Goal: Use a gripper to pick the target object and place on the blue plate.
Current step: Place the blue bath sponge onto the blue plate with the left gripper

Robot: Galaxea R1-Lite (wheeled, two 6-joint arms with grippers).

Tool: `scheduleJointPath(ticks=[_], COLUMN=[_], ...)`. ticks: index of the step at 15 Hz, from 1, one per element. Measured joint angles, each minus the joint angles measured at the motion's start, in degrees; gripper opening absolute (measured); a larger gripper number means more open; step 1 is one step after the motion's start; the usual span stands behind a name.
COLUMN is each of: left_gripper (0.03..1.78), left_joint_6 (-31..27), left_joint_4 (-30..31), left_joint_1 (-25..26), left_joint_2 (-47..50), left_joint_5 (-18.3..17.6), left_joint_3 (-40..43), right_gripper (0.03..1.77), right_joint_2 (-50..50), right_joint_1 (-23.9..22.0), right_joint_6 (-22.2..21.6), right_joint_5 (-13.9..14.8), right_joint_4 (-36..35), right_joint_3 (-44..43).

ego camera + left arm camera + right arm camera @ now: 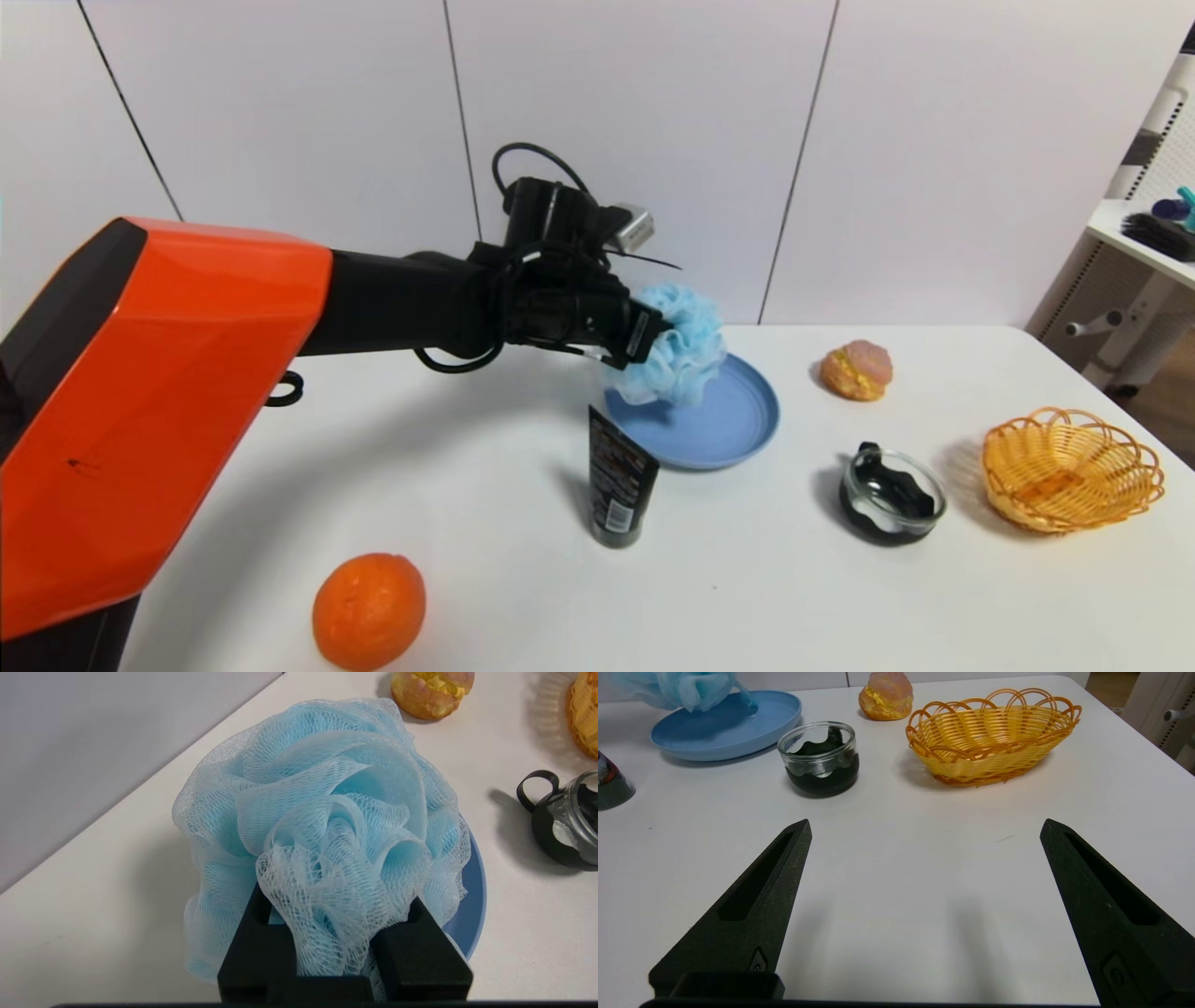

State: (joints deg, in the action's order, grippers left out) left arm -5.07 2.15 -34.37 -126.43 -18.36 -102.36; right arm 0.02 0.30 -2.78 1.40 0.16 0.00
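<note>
The target object, a fluffy light-blue mesh bath pouf (680, 345) (322, 812) (686, 688), hangs over the far left part of the blue plate (724, 420) (472, 919) (733, 728). My left gripper (646, 338) (334, 905) is shut on the pouf, its black fingers (261, 947) pinching a bunch of mesh. The pouf's lower ruffles reach down toward the plate's rim; whether they touch I cannot tell. My right gripper (924, 828) stands open low over bare table, nothing between its fingers, out of the head view.
A black tube (618, 481) stands just in front of the plate. An orange fruit (369, 611) lies at the near left. A glass bowl (892, 495) (819, 758), an orange woven basket (1072, 467) (994, 742) and a pink-orange bun (856, 370) (886, 695) lie to the right.
</note>
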Motion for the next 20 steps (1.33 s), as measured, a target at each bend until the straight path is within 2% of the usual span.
scheduleJointPath(ticks=[2,6,10,17,20], left_gripper=[0.42,0.94,1.25,1.52,1.58], left_joint_6=[0.00,-0.18,-0.33,-0.22,-1.38], left_joint_4=[0.06,0.05,0.11,-0.39,-3.77], left_joint_1=[-0.20,-0.72,-0.78,-0.66,2.36], left_joint_2=[-1.02,-3.21,-3.67,1.12,7.88], left_joint_5=[-0.22,-0.27,-0.27,0.17,5.05], left_joint_3=[-0.76,-4.24,-5.05,-5.77,-9.07], right_gripper=[1.69,1.69,1.69,1.69,1.69], right_joint_2=[0.00,0.00,0.00,0.00,0.00], right_joint_1=[0.02,0.00,0.02,0.02,0.02], right_joint_6=[-0.02,0.00,-0.02,0.00,-0.02], right_joint_5=[0.00,0.00,0.00,0.00,0.00], right_joint_4=[0.02,0.02,0.00,0.02,0.02], right_joint_3=[0.00,0.00,0.00,0.00,0.00])
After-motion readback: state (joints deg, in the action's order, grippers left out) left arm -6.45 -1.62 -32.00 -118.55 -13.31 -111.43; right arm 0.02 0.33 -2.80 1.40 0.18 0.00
